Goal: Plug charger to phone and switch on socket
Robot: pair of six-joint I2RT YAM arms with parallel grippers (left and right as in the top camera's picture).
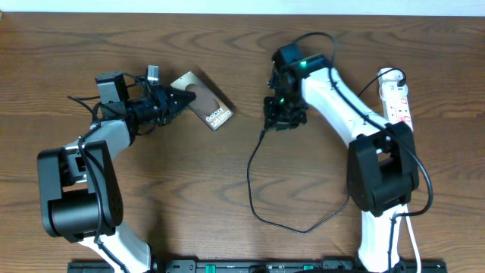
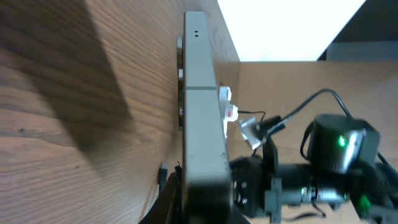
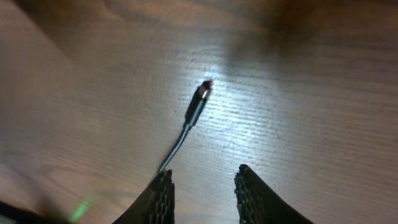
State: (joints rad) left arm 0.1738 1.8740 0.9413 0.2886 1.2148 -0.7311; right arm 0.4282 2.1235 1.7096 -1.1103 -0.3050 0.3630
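The phone (image 1: pixel 206 108), dark-faced with a white label strip, is held slanted in the air over the table's upper middle. My left gripper (image 1: pixel 176 98) is shut on its left end. In the left wrist view the phone (image 2: pixel 200 112) shows edge-on between the jaws (image 2: pixel 199 208). The charger's black cable (image 1: pixel 250 178) loops across the table's middle. Its plug tip (image 3: pixel 199 102) lies free on the wood. My right gripper (image 1: pixel 282 114) hovers just over the tip, open and empty (image 3: pixel 204 180), with the cable passing by its left finger. The white socket (image 1: pixel 395 95) lies at the far right.
The socket also shows far off in the left wrist view (image 2: pixel 227 106), beside the right arm (image 2: pixel 336 149). The right arm's base (image 1: pixel 383 174) stands between the cable loop and the socket. Thicker robot cables run along both arms.
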